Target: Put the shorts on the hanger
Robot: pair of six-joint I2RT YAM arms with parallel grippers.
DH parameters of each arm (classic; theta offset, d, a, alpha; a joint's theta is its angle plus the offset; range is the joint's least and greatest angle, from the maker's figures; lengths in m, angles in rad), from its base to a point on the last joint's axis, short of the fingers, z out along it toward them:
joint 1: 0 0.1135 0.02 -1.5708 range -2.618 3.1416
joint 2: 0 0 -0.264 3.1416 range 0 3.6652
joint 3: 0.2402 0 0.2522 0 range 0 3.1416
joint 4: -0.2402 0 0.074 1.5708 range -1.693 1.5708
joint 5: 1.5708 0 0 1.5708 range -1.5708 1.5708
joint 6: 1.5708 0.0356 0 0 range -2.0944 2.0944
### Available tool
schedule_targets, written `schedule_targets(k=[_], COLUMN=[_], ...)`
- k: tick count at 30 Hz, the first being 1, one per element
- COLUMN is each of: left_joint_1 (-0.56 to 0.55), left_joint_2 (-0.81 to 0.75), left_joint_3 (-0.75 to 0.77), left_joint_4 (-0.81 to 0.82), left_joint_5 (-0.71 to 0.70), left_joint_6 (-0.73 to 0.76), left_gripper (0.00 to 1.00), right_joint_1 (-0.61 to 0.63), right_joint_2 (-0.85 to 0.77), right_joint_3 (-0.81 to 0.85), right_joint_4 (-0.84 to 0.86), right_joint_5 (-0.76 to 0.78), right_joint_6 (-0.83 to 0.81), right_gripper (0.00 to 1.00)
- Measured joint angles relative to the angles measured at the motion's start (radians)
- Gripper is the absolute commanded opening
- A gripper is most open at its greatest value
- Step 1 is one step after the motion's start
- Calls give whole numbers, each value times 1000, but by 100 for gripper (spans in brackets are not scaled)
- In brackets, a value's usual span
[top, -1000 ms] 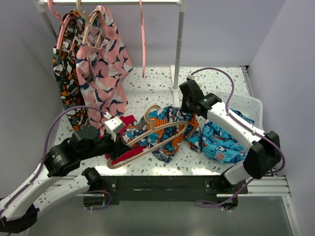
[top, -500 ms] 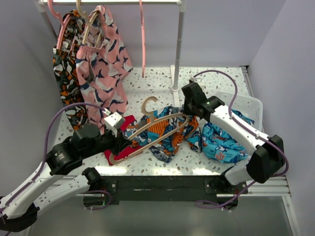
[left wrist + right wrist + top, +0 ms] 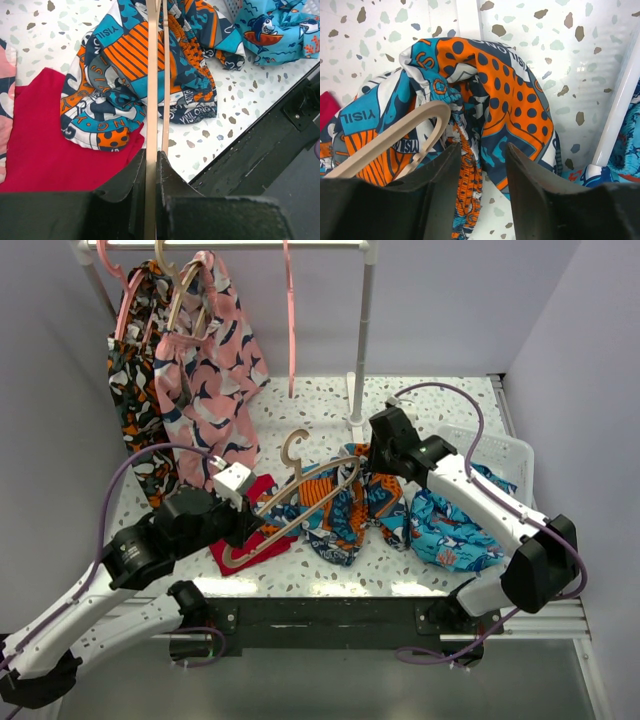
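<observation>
– the teal, orange and navy print shorts [image 3: 125,55]?
– heaped on the speckled counter [image 3: 40,30], reading "yisil". my left claw [image 3: 151,157] pinches the slim tan hanger [image 3: 151,75]; my right claw [image 3: 482,155] gapes over them.

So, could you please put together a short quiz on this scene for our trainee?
1. True or false: the left gripper is clamped on the hanger.
2. What colour is the plain cloth at the edge of the shorts? A) red B) green C) yellow
3. Fill in: the right gripper is over the shorts with its jaws ____.
Key: 1 true; 2 A; 3 open.
</observation>
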Motion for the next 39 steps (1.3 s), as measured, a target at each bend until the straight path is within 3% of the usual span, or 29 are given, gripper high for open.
schedule_targets(k=[5, 11, 24, 33, 36, 37, 39], left_joint_1=[0, 0, 0, 0, 0, 0, 0], left_joint_2=[16, 21, 49, 49, 49, 49, 49], left_joint_3=[0, 19, 54, 54, 54, 54, 54], left_joint_4=[0, -14, -43, -51, -51, -51, -51], left_joint_5=[-26, -34, -59, -59, -59, -59, -59], left_joint_6=[-1, -2, -5, -11, -11, -11, -11], left_gripper=[0, 0, 0, 0, 0, 0, 0], right_joint_1=[0, 0, 11, 11, 11, 11, 11], right_joint_2=[-68, -215, 58, 133, 166, 174, 187], right_joint_3=[-41, -263, -238, -196, -184, -182, -182], right_joint_4=[25, 130, 289, 346, 357, 358, 358], right_joint_5=[-24, -129, -206, -179, -171, -165, -145], right_joint_6=[2, 23, 8, 7, 6, 6, 3], right_gripper=[41, 35, 30, 31, 24, 13, 2])
